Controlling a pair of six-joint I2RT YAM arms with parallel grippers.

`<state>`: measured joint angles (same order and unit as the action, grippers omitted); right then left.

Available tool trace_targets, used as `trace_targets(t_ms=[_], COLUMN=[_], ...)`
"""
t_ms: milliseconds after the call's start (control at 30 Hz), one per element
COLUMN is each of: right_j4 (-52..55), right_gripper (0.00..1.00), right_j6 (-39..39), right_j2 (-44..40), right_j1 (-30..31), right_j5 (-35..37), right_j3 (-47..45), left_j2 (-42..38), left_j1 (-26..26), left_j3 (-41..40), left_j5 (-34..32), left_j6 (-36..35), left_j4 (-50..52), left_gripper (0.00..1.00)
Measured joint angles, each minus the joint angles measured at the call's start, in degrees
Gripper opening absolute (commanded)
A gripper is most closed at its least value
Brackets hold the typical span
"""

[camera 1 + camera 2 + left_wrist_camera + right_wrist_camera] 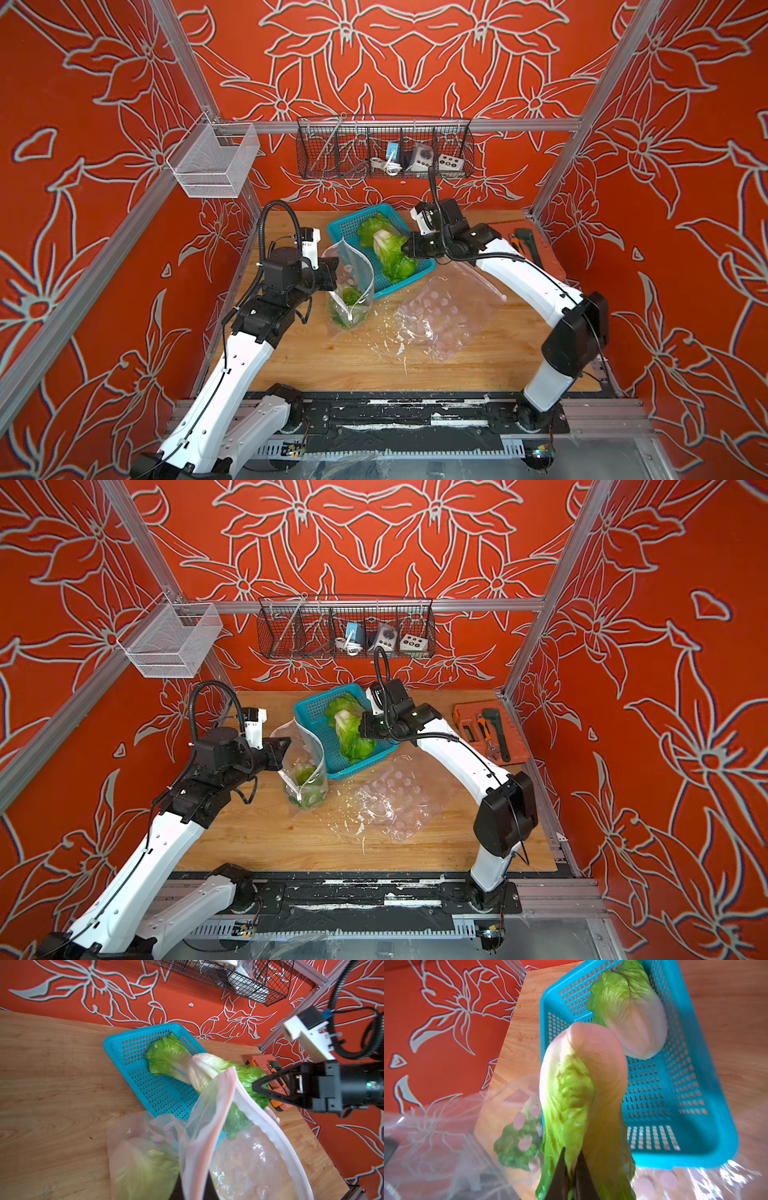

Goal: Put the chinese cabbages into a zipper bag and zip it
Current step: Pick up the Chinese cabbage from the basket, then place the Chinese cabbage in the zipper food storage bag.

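Now the right gripper [572, 1154] is pinching a cabbage [581, 1084] above the basket [675, 1159], and the left gripper [193, 1185] is holding the zipper bag [207, 1126] open beside it, ready.

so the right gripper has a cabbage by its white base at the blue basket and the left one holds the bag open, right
Not quite. The right gripper pinches the cabbage by its green leafy end, not the white base, as the right wrist view shows. The rest stands: it is at the blue basket, and the left gripper holds the bag open.
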<state>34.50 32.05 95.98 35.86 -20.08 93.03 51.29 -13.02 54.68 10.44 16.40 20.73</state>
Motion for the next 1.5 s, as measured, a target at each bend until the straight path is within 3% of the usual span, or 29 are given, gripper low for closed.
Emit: trace_targets(t_ms=[267,433,700,933,1167,1333,1500], right_j4=[9.64,12.74,10.86,2.25,-5.51,-6.45,-1.88], right_gripper=[0.0,0.0,0.0,0.0,0.0,0.0,0.0], right_j6=[-1.88,-1.36,4.17,10.8,17.66,21.51,20.33], right_j2=[-14.34,-14.64,-15.06,-20.98,-22.25,-22.25,-22.23], right_j1=[0.0,0.0,2.56,8.0,8.2,8.15,8.72], right_j5=[-0.74,-4.55,-10.45,-12.41,-12.35,-11.04,-8.98], right_j3=[1.14,6.93,7.41,0.66,-7.82,-14.95,-14.14], left_j2=[3.08,3.76,4.13,4.83,4.83,5.11,8.46], left_j1=[0.0,0.0,0.0,0.0,-0.02,-0.57,-4.07], left_j3=[-0.9,-3.15,-5.11,-5.84,-5.84,-5.81,-5.14], left_j5=[2.36,3.26,3.96,5.79,7.28,7.41,6.12], left_j6=[2.36,4.35,4.9,5.73,6.82,7.13,6.97], left_j4=[-5.22,-9.31,-12.11,-13.2,-13.88,-13.97,-14.19], left_gripper=[0.0,0.0,0.0,0.0,0.0,0.0,0.0])
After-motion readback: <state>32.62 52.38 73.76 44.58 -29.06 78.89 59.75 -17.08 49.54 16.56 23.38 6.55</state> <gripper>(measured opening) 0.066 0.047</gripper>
